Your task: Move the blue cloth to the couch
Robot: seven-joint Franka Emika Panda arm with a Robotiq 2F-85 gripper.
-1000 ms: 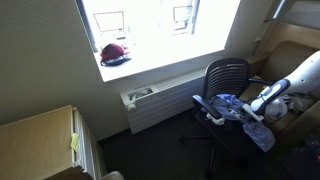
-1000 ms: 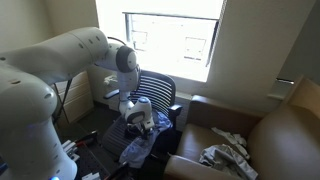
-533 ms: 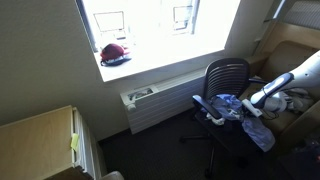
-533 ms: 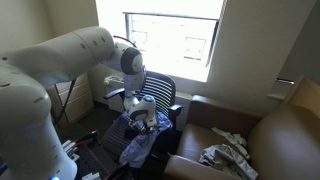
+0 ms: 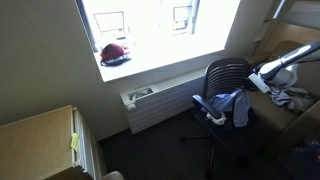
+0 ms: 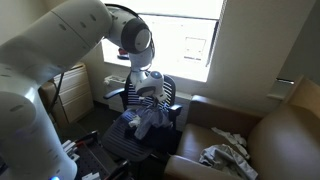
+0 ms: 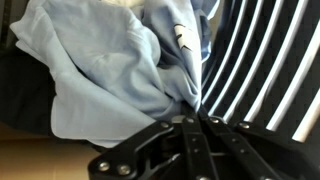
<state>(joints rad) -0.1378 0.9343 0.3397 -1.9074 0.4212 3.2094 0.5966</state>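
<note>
Blue cloth hangs over office chair | end effector clamped on it | we judge pickup done; carry to couch and release outstanding.

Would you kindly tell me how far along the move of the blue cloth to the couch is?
Done: the gripper has its jaws shut on the blue cloth. In hand: the cloth hangs raised over the office chair, lower folds seemingly touching the seat. Left: carry it to the couch and release.
</note>
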